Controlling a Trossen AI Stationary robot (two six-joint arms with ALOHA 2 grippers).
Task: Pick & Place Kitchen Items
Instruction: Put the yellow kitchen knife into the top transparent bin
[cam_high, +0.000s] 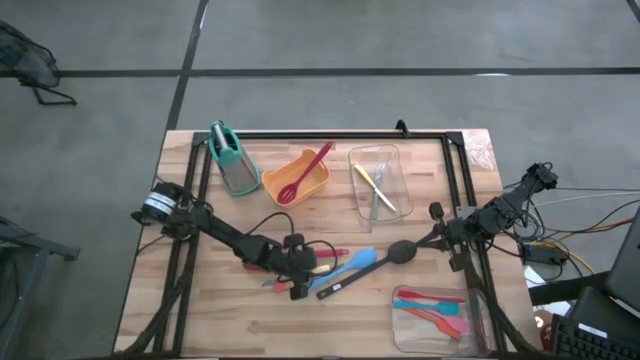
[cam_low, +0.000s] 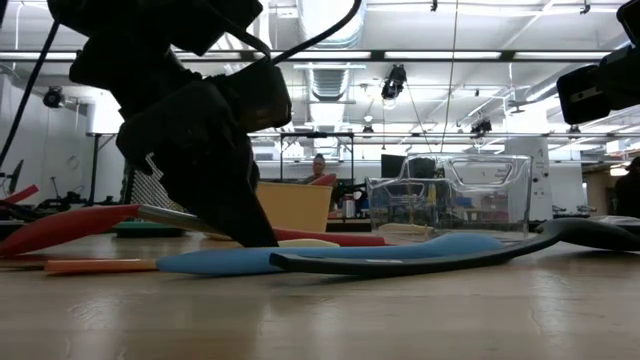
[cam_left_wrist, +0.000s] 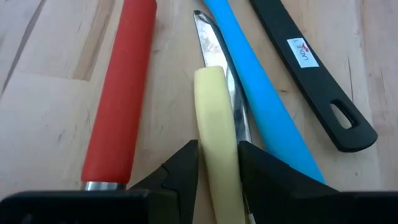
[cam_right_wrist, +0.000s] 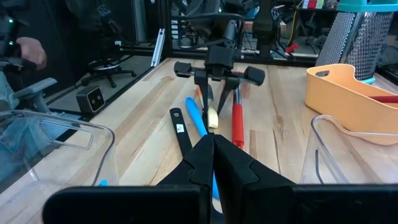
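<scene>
Your target right now is the pale yellow handle (cam_left_wrist: 214, 124), lying flat on the table (cam_high: 220, 320) in the loose pile of utensils near the front middle. It sits on top of or tight against a bare metal blade (cam_left_wrist: 211, 43); you cannot tell from the left wrist view whether the two belong to one utensil. Just beside it on one side lies the red handle (cam_left_wrist: 121, 93), on the other the blue spatula (cam_left_wrist: 261, 93), and beyond that the black ladle (cam_left_wrist: 311, 68), whose bowl points toward the right arm. The left gripper (cam_left_wrist: 217, 163) is down on the table with one finger on each side of the yellow handle, touching or very nearly so; read it as about to close on that handle, not yet clamped. The right gripper (cam_right_wrist: 213, 155) is pinched fully shut on nothing and waits above the table's right side, facing the pile. Main risk, as a judgement: the grip sits near the handle's end, so on lifting the piece may pivot and slip out, or the blade may snag the blue spatula and drag it. The fingers could also nudge the red handle and roll it away. Elsewhere, a red spoon (cam_high: 305, 170) already rests in the orange tub (cam_high: 318, 182), and clear trays (cam_high: 395, 205) hold other pieces.
</scene>
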